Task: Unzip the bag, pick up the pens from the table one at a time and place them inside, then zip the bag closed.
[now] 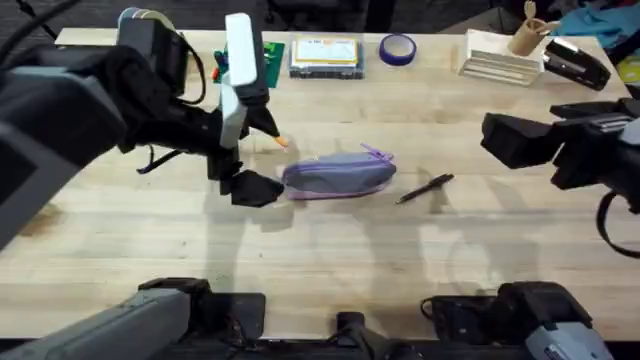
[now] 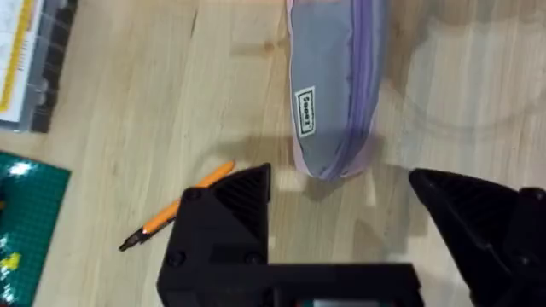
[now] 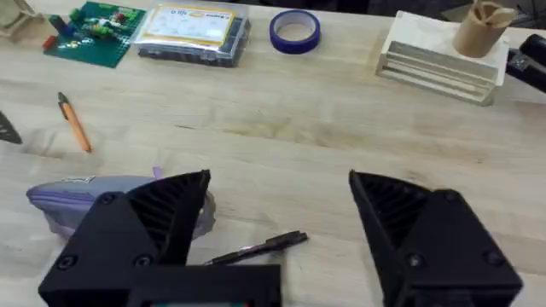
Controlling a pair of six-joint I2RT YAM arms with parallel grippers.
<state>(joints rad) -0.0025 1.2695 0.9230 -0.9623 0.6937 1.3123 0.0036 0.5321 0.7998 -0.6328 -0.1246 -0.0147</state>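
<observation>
The lavender bag (image 1: 338, 176) lies on the table (image 1: 330, 260) near the middle, its zipper along the top. My left gripper (image 1: 258, 155) hovers open at the bag's left end. In the left wrist view the bag's end (image 2: 333, 85) sits just ahead of the gap in that gripper (image 2: 341, 192). The orange pen (image 2: 175, 207) lies beside one finger, and its tip shows in the overhead view (image 1: 281, 142). The black pen (image 1: 425, 188) lies just right of the bag. My right gripper (image 1: 510, 140) hangs open at the right, well to the right of the black pen (image 3: 256, 248).
Along the far edge stand a green toy-brick baseplate (image 1: 262, 55), a clear plastic box (image 1: 325, 55), a blue tape roll (image 1: 397, 48), a white stacked box (image 1: 497, 58) with a wooden cup, and a black stapler (image 1: 575, 62). Bare wood lies in front of the bag.
</observation>
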